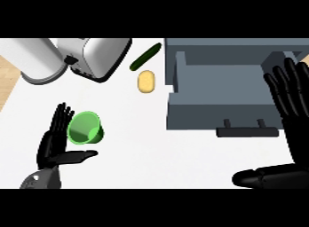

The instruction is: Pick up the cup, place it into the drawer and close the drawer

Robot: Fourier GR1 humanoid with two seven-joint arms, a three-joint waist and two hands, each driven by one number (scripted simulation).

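Observation:
A green cup (85, 128) stands upright on the white counter at the left, its mouth facing up. My left hand (55, 142) is right beside it, fingers straight and reaching behind the cup's left side, thumb stretched out below it; nothing is held. The grey drawer (219, 84) stands pulled open at the upper right, its dark handle (247, 131) on the front panel facing me. My right hand (295, 119) is open at the right edge, fingers straight up over the drawer's right wall, thumb pointing left near the bottom.
A silver toaster (98, 57) and a white rounded appliance (36, 60) stand at the back left. A dark green cucumber (145, 56) and a yellow potato-like item (146, 81) lie between the toaster and the drawer. Wood floor shows past the counter's left edge.

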